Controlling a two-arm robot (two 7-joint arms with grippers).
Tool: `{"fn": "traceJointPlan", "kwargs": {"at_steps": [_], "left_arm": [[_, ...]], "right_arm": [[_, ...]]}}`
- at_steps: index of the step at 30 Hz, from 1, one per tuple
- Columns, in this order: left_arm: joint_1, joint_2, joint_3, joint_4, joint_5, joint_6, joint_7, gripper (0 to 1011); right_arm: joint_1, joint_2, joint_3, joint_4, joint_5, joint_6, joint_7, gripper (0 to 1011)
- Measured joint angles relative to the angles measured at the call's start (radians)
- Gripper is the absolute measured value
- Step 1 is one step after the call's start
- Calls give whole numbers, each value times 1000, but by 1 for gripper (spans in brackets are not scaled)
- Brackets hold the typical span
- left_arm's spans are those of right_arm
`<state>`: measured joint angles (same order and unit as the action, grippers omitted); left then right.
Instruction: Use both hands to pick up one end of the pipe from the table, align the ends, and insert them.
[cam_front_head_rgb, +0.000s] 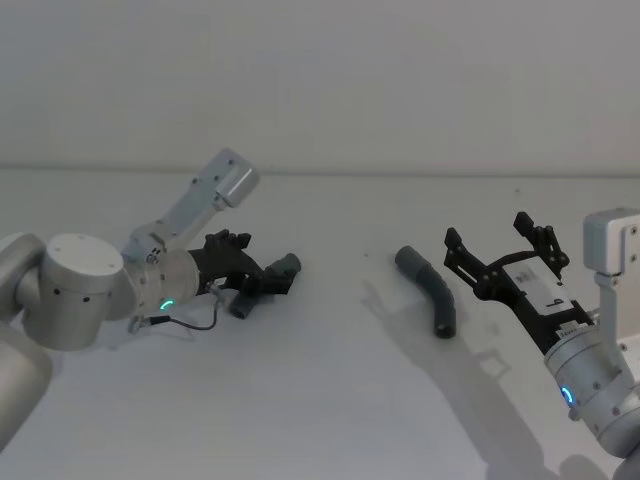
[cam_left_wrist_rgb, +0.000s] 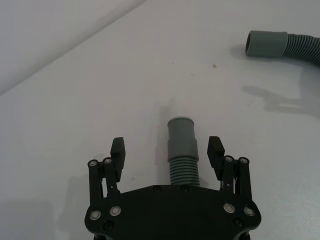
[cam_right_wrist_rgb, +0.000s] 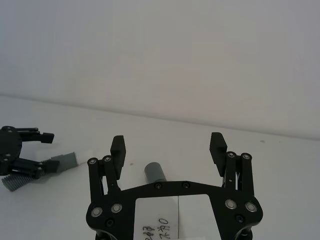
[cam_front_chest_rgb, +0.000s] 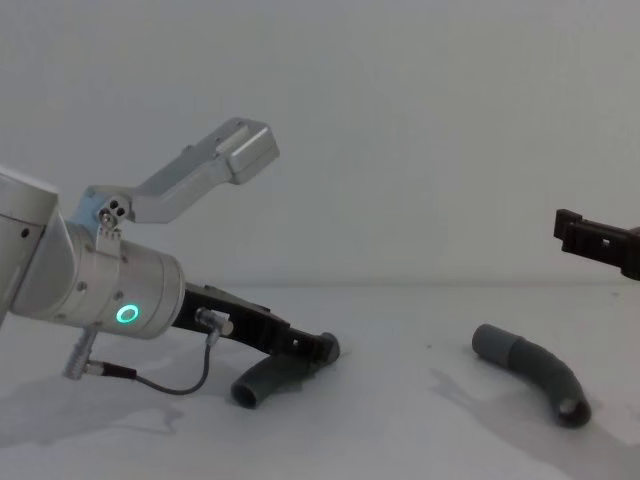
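Left gripper (cam_left_wrist_rgb: 166, 147) straddles the left pipe (cam_left_wrist_rgb: 181, 140) on the table (cam_front_head_rgb: 320, 400), its fingers spread and unclamped. Right gripper (cam_front_head_rgb: 487, 232) hangs open, just right of the right pipe (cam_front_head_rgb: 430, 290). The left pipe sits off-centre between the pads, so closing might roll it aside.

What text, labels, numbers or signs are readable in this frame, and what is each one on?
"9" (single handwritten mark, reads most like a nine): on the white label stuck to the body of the right gripper, head view.
Handwriting on that same label, right wrist view: sideways and cut off by the picture's edge, too unclear to read.
No other text can be read.
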<state>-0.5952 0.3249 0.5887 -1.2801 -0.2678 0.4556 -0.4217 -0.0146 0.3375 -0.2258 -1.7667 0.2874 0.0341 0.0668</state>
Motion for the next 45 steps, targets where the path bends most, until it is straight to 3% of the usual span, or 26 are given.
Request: {"fn": "traceJointPlan", "kwargs": {"at_steps": [42,45], "left_arm": [[6,-29,-20,20,20,56,3,1001],[6,-29,-20,20,20,57,3,963]], "right_arm": [[0,0,0,0,0,0,0,1001],[0,0,0,0,0,0,0,1001]]}}
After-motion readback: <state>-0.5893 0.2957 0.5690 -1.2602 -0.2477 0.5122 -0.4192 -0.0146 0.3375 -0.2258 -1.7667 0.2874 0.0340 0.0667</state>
